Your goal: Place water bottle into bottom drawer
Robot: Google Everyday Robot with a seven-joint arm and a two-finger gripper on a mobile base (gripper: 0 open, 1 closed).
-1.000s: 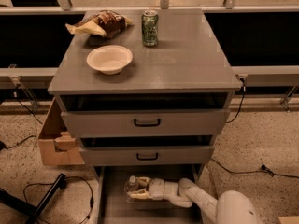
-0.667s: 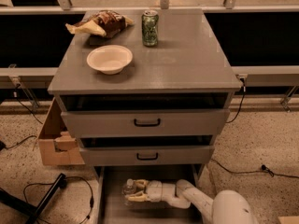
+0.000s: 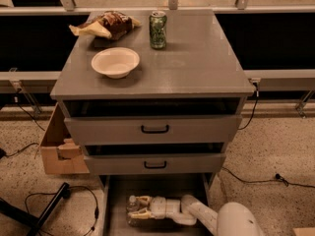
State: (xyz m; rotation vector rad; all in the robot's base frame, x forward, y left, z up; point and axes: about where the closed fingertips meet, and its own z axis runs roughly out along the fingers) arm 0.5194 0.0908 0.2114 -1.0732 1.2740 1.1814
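The bottom drawer [image 3: 162, 185] is pulled out at the foot of the grey cabinet, a flat grey tray. Inside it, near the left wall, is the water bottle [image 3: 131, 203], clear with a white cap. My gripper [image 3: 139, 207] reaches in from the right, low in the drawer. Its pale fingers [image 3: 143, 199] sit on either side of the bottle, shut on it. The white arm [image 3: 197, 213] runs back to the lower right.
Two upper drawers with black handles [image 3: 154, 129] stand partly open above the arm. On the cabinet top are a green can [image 3: 158, 29], a bowl [image 3: 115, 62] and a snack bag [image 3: 108, 24]. A cardboard box [image 3: 59, 149] and cables lie at left.
The gripper and bottle have shifted slightly left and lower inside the bottom drawer. Everything on the cabinet top is unchanged.
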